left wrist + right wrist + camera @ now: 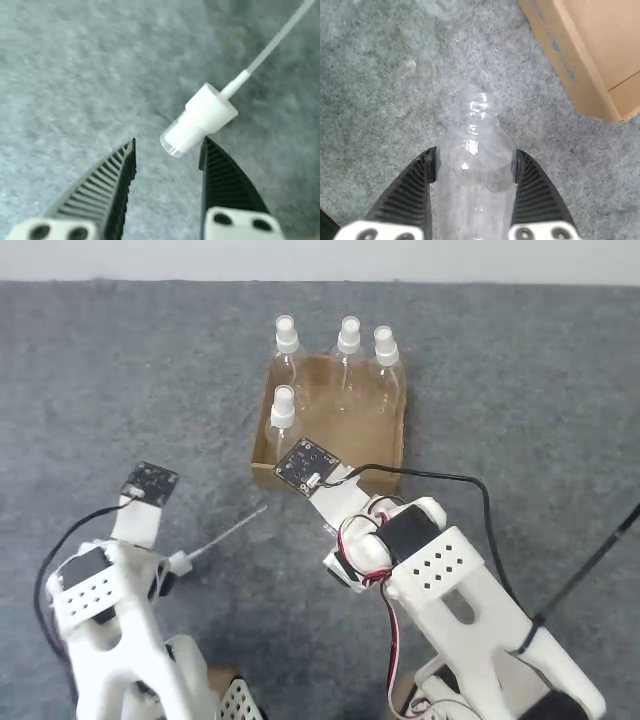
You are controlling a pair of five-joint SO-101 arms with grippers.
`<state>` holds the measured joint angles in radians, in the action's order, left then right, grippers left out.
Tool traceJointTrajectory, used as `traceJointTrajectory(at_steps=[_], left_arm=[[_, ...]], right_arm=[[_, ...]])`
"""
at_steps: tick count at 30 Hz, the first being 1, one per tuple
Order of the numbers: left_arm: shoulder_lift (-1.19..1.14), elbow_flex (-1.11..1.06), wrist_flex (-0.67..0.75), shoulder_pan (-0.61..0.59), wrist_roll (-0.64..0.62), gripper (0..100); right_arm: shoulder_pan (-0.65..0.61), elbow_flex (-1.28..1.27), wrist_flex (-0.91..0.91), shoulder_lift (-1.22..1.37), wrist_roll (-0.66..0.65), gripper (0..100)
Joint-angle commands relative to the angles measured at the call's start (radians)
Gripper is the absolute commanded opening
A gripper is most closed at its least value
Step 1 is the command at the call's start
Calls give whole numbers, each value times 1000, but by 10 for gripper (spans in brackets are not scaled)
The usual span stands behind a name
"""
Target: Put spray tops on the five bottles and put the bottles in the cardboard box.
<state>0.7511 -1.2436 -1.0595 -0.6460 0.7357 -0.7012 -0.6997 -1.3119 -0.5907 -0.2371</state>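
One spray top [199,120] lies loose on open carpet [100,370], at a fingertip of my left gripper [168,146], which is spread wide and holds nothing. Centre: cardboard box [262,452], four capped bottles [349,350] inside. Right: my right gripper [476,154] is clamped on the uncapped fifth bottle [475,185], near the box's outer corner.

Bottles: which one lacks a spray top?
The clear plastic bottle gripped by the right tool, outside the brown cardboard box; the four bottles inside wear white spray tops.

blue marks [555,47] on the cardboard box [585,82] wall are unreadable.
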Motion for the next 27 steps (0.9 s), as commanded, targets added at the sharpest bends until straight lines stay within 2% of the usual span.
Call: traceJointTrajectory(at_steps=[1,8,11,14,20,23,27], left_arm=[[38,16,115,-2,-97,188],[38,18,325,0,-347,188],[38,28,347,2,-434,188],[38,81,253,2,-528,188],[38,206,-25,6,-749,192],[31,229,-103,6,-801,192],[29,226,-160,6,-804,192]], right_arm=[[16,17,19,-48,3,17],[16,17,19,-48,3,17],[16,17,19,-48,3,17],[16,17,19,-48,3,17],[16,17,19,-48,3,17],[16,15,19,-48,3,17],[16,15,19,-48,3,17]])
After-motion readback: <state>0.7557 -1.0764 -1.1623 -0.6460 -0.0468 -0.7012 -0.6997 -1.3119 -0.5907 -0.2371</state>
